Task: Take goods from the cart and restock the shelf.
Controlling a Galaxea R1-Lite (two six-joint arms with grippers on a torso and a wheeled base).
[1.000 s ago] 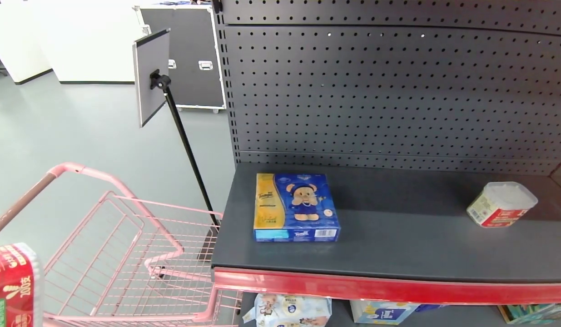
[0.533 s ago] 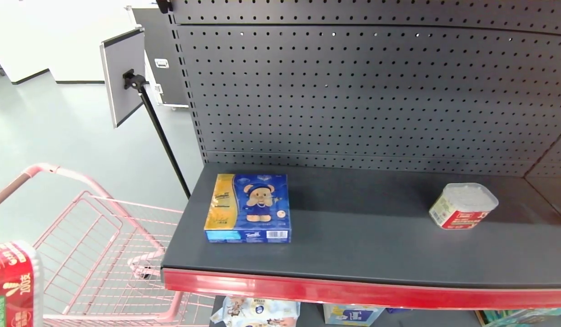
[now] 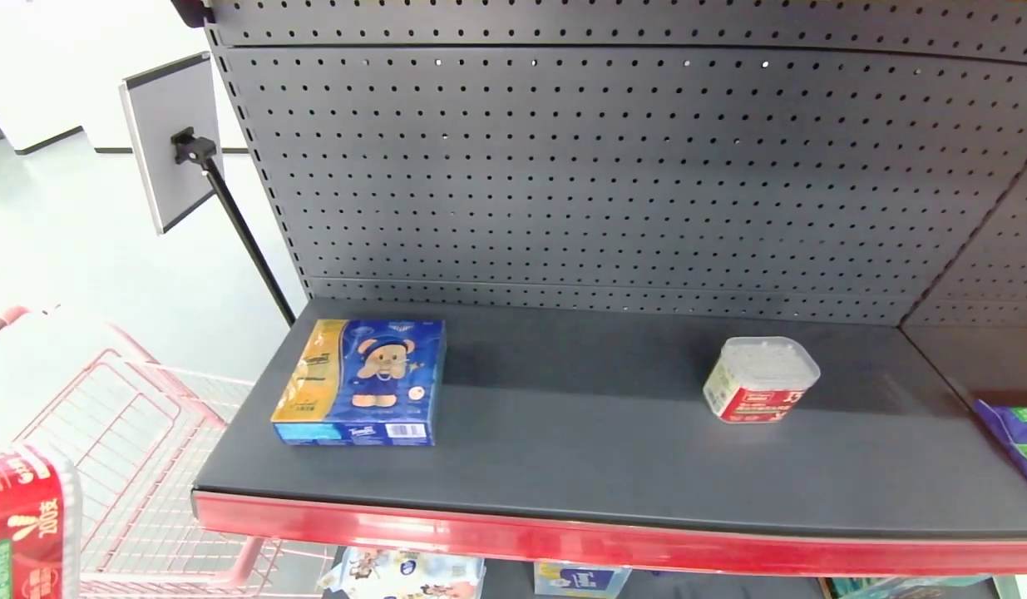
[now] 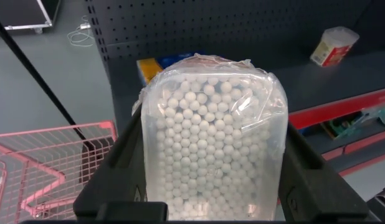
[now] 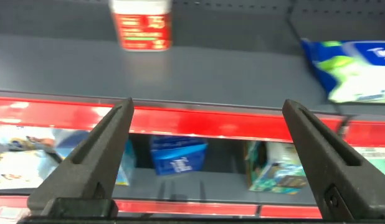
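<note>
Clear plastic tub [image 4: 211, 112], packed with small white beads or swab heads, sits between the fingers of the left gripper [image 4: 211, 180]. The jaws are closed against its two sides. In the head view the tub's red label shows at 8 o'clock.

The right gripper [image 5: 208, 162] is spread wide with nothing between its fingers. It faces the red front lip of the shelf [image 3: 563, 466].

Change: over the last second the whole head view has swung toward the robot's right.
- The blue tissue box [image 3: 359, 383] and the white-lidded tub [image 3: 760, 380] have slid together toward 9 o'clock in the frame, keeping the same spacing. This is camera motion; the goods have not moved.
- The pink cart [image 3: 106, 466] has slipped out toward 8 o'clock.
- A blue-green pack [image 3: 1016, 433] has come in at 3 o'clock.
- The held tub keeps its place in the frame, so it travels with the robot.

Reading: the pick from the cart looks finished, and the robot is squaring up to the shelf for placement.

Board layout: tissue box at 9 o'clock, white-lidded tub at 3 o'clock, bare grey board between them. The shelved tub looks like the same product, so a spot just beside it seems the likely target.

Caution: the tub wall is slick and film-wrapped, so it could slip when released.
</note>
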